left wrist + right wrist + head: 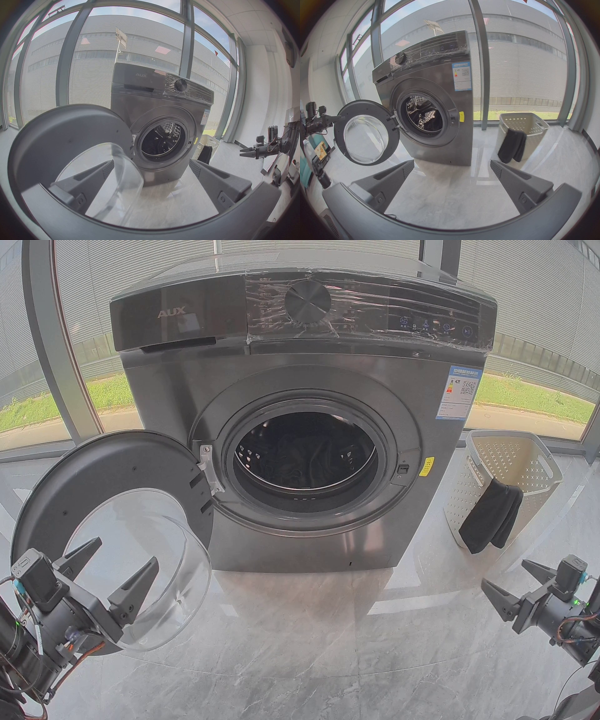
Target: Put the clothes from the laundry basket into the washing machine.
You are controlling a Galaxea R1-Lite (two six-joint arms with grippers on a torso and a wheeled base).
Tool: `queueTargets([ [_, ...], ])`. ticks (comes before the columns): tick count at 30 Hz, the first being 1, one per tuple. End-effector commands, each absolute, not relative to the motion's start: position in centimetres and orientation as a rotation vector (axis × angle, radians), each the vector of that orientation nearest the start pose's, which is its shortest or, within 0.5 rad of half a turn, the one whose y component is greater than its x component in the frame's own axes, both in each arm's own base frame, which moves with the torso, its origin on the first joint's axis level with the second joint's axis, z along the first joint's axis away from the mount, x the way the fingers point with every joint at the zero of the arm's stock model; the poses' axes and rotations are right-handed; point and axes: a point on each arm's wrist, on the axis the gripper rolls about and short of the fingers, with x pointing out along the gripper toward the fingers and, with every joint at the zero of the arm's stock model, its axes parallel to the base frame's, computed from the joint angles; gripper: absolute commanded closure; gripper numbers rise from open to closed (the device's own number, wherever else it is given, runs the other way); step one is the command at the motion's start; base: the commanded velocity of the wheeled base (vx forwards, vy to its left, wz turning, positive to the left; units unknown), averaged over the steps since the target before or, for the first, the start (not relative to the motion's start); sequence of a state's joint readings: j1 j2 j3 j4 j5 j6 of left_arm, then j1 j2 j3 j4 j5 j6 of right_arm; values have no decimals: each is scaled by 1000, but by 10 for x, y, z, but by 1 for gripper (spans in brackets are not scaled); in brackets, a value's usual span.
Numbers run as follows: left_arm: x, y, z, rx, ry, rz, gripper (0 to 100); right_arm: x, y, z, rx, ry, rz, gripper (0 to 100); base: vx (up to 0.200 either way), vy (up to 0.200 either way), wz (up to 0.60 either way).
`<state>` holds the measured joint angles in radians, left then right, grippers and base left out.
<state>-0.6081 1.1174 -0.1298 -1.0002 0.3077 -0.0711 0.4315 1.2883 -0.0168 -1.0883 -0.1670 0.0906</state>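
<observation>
One black cloth [492,515] waits on the laundry basket [545,460]
The left gripper [125,551] and right gripper [505,573] are spread, empty; right should grab it next; washing machine [300,365] maybe holds clothes

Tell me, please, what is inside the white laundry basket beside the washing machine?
One black garment hangs over the front rim of the laundry basket, mostly outside. The inner walls that show are bare; the bottom is hidden behind its front wall and the garment.
</observation>
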Motion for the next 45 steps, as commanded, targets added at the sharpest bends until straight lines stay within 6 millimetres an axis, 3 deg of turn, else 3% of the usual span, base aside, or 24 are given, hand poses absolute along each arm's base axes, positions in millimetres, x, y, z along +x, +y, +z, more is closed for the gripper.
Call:
queueTargets([
  [1, 85, -37, 156, -77, -52, -179, 0, 77, 28, 135, 55, 96, 177, 0, 0, 0, 0],
  [7, 64, -22, 147, -75, -35, -127, 0, 45, 10, 134, 66, 14, 102, 0, -33, 0, 0],
  [13, 50, -12, 136, -65, 14, -72, 0, 27, 4, 128, 47, -17, 109, 0, -67, 0, 0],
  [21, 18, 1, 114, -102, 51, -19, 0, -5, -2, 104, 12, -53, 88, 0, 0, 0, 0],
  [35, -1, 7, 102, -110, 6, 159, 0, -16, -3, 85, -19, 9, 29, 0, 0, 0, 0],
  [38, -10, 6, 90, -111, 26, 146, 0, -22, 0, 82, -35, -40, -16, 0, 0, 0, 0],
  [42, -23, 2, 85, -110, -94, 113, 0, -23, 0, 82, -69, -53, 18, 0, 0, 0, 0],
  [45, -23, 2, 84, -47, -82, 101, 0, -23, 0, 81, -57, -52, 11, 0, 0, 0, 0],
])
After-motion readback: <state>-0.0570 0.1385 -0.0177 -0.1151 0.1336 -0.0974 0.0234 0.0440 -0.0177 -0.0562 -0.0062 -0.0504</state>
